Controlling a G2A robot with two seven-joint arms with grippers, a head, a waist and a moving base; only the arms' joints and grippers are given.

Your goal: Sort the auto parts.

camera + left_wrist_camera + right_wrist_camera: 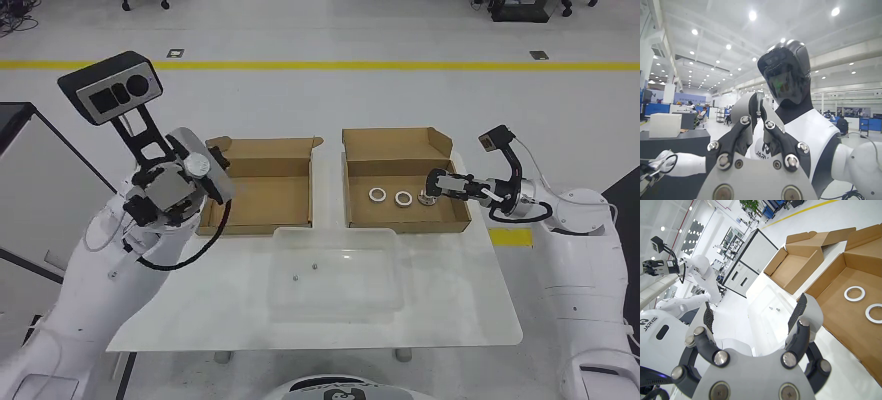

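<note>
My left gripper [757, 107] is shut on a threaded silver bolt [759, 101], held up in the air with its tip pointing down toward the gripper's palm. In the top view this gripper [142, 210] hangs off the table's left side, beside the left cardboard box [255, 215]. My right gripper [755, 309] is open with nothing between its fingers, and sits at the right wall of the right cardboard box [400, 222]. Two silver rings [854, 294] [874, 313] lie on that box's floor. Two small bolts [770, 308] [777, 309] lie in the clear tray [385, 290].
The left cardboard box [791, 264] has a bare floor and raised flaps. Both boxes stand side by side at the table's far half, with the clear tray in front of them. A grey cabinet [745, 275] stands off the table's left end.
</note>
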